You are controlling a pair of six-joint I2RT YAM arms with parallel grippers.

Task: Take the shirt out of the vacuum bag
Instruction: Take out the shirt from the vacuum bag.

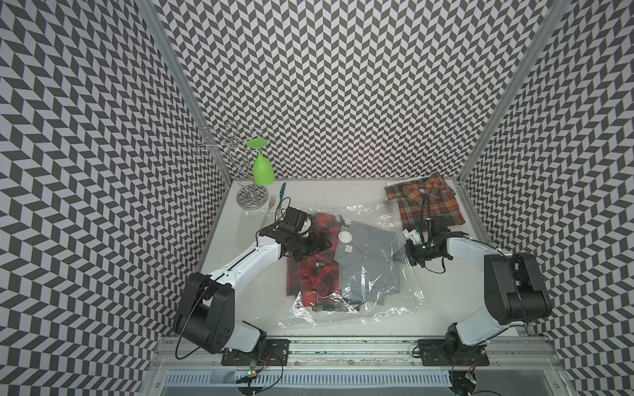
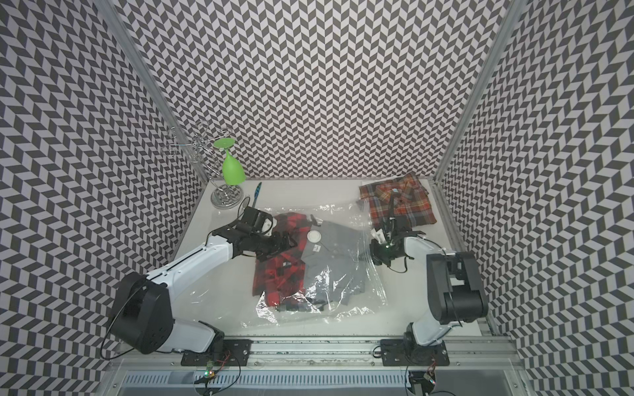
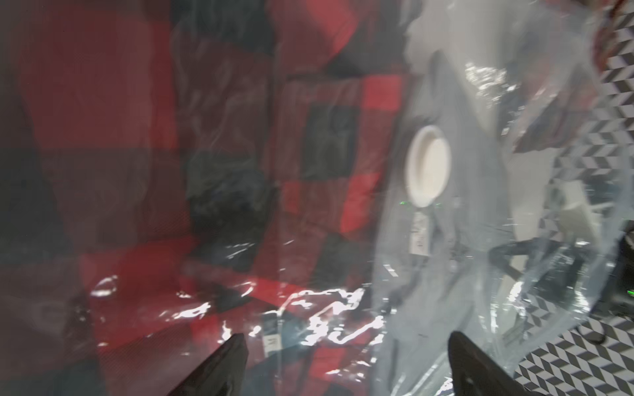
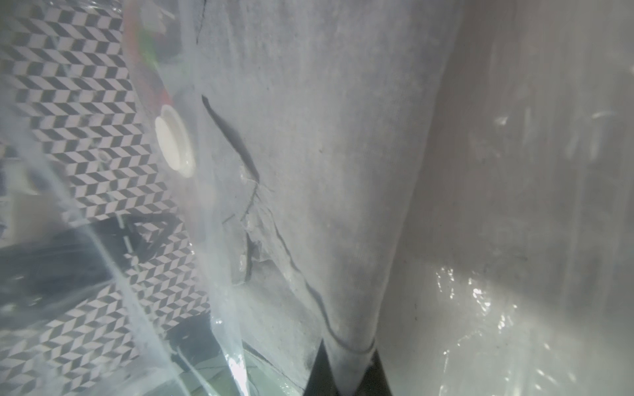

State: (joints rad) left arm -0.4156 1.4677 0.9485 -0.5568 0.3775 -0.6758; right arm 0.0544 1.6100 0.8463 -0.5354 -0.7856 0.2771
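The vacuum bag lies crinkled in the middle of the table, its white valve cap facing up. Inside show a red-and-black plaid shirt and a grey shirt. How far the red shirt's left side sticks out of the plastic I cannot tell. My left gripper hovers open over the red shirt near the valve, its black fingers wide apart above the film. My right gripper is shut on a pinch of the grey shirt's right side, pulling the cloth into a cone.
An orange plaid shirt lies at the back right, just behind the right wrist. A wire glass rack with a hanging green glass stands at the back left, a fork and a blue utensil beside it.
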